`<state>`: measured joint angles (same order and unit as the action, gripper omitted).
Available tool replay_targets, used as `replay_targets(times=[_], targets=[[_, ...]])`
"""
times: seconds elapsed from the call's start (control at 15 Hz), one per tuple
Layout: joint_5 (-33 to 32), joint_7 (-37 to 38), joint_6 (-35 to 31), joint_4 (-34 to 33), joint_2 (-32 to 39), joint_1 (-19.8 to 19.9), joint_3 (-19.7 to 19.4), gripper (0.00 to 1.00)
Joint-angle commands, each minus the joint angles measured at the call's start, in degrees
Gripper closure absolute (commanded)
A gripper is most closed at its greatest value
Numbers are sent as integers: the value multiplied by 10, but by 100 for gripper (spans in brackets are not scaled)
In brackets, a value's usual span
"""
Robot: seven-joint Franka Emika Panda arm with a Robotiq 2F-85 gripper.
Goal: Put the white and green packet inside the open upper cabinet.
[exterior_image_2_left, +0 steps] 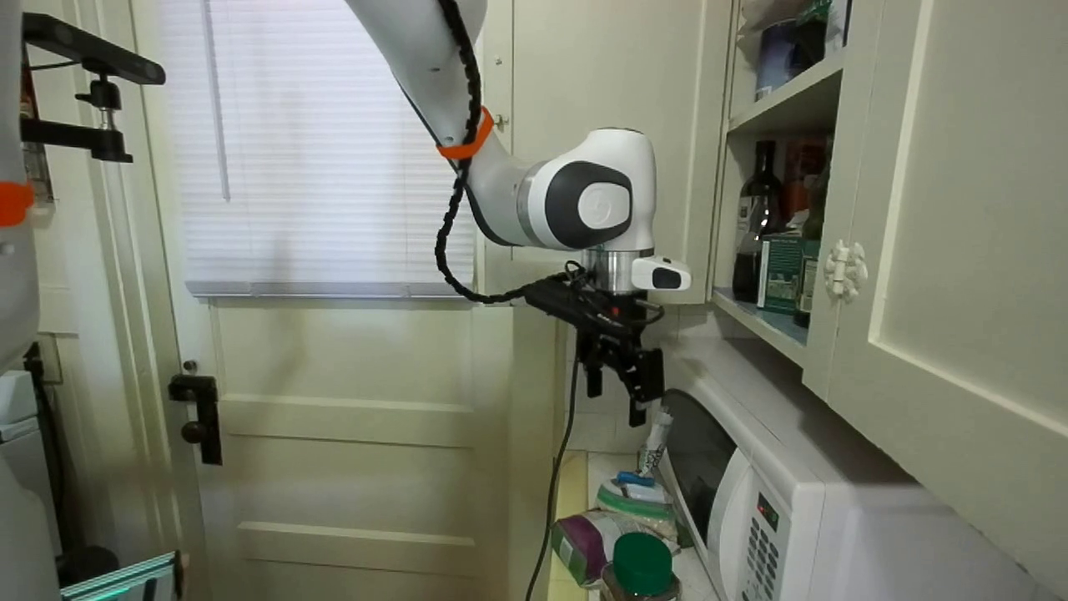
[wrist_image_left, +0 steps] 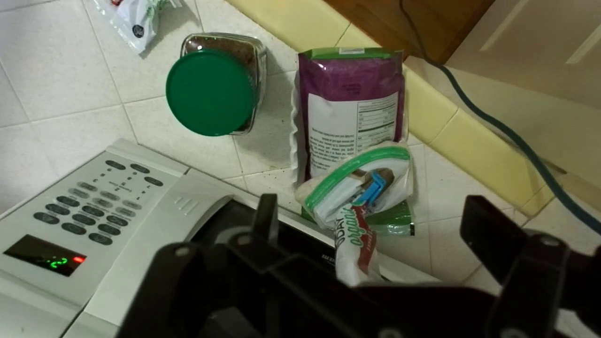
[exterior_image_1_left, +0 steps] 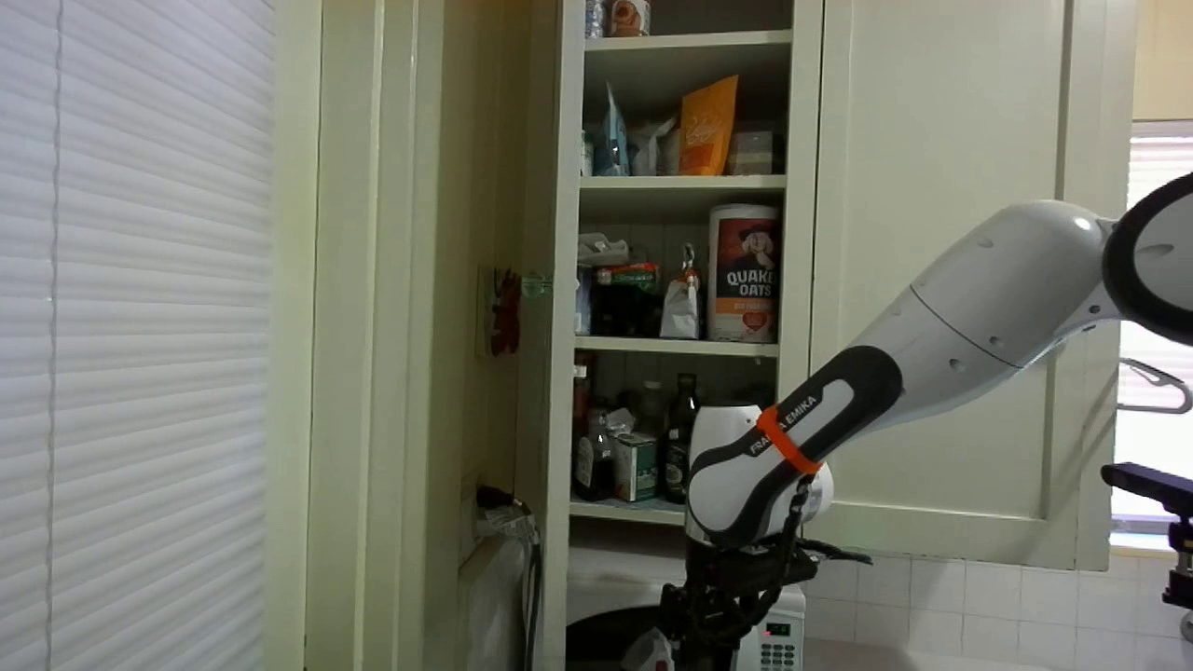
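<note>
"What place is this?"

"It's a kitchen! In an exterior view, a white microwave (exterior_image_2_left: 776, 484) sits at four o'clock."

"What else shows it?"

"Both exterior views show an open cabinet (exterior_image_1_left: 676, 348) with bottles (exterior_image_1_left: 680, 438) and boxes (exterior_image_1_left: 637, 469). At two o'clock in an exterior view is a tub of oats (exterior_image_1_left: 743, 280)."

"And the wrist view?"

"A jar with a green lid (wrist_image_left: 213, 89) stands between ten and eleven o'clock on a white tile counter (wrist_image_left: 70, 80). A purple food bag (wrist_image_left: 352, 108) lies near one."
</note>
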<state>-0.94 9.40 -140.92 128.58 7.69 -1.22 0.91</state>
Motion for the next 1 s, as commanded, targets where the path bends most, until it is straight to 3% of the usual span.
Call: replay_targets(times=[0.0, 0.07, 0.13, 0.53, 0.93], targets=[[52, 10, -45, -19, 47, 6, -2, 0], [106, -31, -47, -27, 59, 16, 9, 0], [47, 1, -31, -9, 29, 3, -4, 0], [53, -6, -33, -13, 34, 3, -4, 0], [116, 3, -53, -74, 124, 5, 10, 0]])
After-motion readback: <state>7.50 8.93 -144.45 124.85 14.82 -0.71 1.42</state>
